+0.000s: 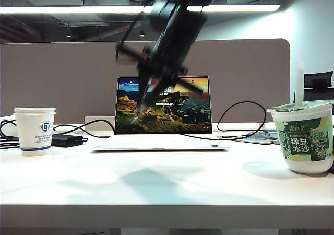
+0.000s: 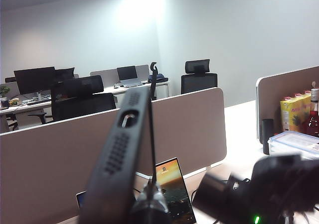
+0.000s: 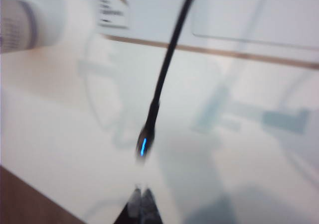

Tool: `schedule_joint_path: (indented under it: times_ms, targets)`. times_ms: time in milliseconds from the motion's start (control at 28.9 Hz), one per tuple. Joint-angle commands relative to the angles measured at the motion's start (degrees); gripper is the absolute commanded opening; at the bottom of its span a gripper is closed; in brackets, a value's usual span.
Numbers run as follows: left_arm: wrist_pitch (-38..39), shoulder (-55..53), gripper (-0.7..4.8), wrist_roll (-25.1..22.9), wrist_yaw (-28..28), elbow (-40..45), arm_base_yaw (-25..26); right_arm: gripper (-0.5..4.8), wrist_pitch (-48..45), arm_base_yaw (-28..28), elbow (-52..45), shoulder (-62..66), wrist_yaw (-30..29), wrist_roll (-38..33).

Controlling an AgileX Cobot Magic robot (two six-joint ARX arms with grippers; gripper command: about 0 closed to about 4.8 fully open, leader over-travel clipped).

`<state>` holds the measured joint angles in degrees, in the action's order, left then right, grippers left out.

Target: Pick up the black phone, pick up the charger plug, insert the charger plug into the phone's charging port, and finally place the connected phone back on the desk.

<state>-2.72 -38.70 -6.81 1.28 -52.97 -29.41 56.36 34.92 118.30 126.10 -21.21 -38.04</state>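
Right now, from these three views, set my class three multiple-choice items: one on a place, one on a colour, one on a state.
1. Where on the desk does the paper cup stand?
A left of the laptop
B right of it
C on its keyboard

2. What colour is the light on the charger plug?
A red
B blue
C yellow

3. The black phone is:
A flat on the desk
B leaning on the laptop
C held up, edge-on, by the left end effector

Key:
1 A, the exterior view shows it left of the laptop.
2 B, a blue streak glows at the shut right end effector, above the desk.
3 C, the left wrist view shows it raised above the partition.
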Motion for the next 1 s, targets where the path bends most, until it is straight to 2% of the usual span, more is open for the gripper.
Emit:
schedule_joint_path:
  times_ms: [35,138,277,311,381,415,554,623,761,1003]
  targets:
    - [-2.0,0.3,-0.07,0.0,0.2,-0.5,0.1,-0.08,0.4,-1.4,0.1,-4.2,-2.0,4.0]
    - [-2.0,0.3,-0.07,-0.1,0.2,-0.5,0.1,-0.08,0.3,-2.8,0.1,-9.7,-0.7,5.5]
    - [-2.1,0.3,-0.07,0.0,0.2,-0.5,0.1,-0.01,-1.8,-3.2,0.0,-10.4,-0.2,4.8]
    - [-2.1,0.3,-0.07,0.0,0.3,-0.5,0.1,0.29,-2.6,-2.6,0.0,-9.6,-0.2,4.8]
    - [-1.9,0.4,-0.07,0.0,0.2,-0.5,0.1,2.1,-5.3,-1.2,0.0,-7.5,-0.8,4.5]
    - [-2.0,0.4,-0.07,0.0,0.3,-0.5,0.1,2.47,-6.7,-0.5,0.0,-6.1,-0.7,2.5]
    - [-2.1,0.4,-0.07,0.0,0.7,-0.5,0.1,2.4,-9.2,1.6,0.0,-1.0,2.2,-1.4]
    - [-2.1,0.4,-0.07,0.0,1.4,-0.5,0.1,2.07,-9.3,2.4,0.0,1.6,4.8,-2.0]
    - [-2.3,0.4,-0.07,0.0,1.4,-0.5,0.1,2.06,-12.1,3.4,0.0,5.9,7.6,-5.9]
    - [-2.3,0.4,-0.07,0.2,1.4,-0.5,0.1,1.98,-16.5,5.0,0.0,9.4,13.6,-5.9]
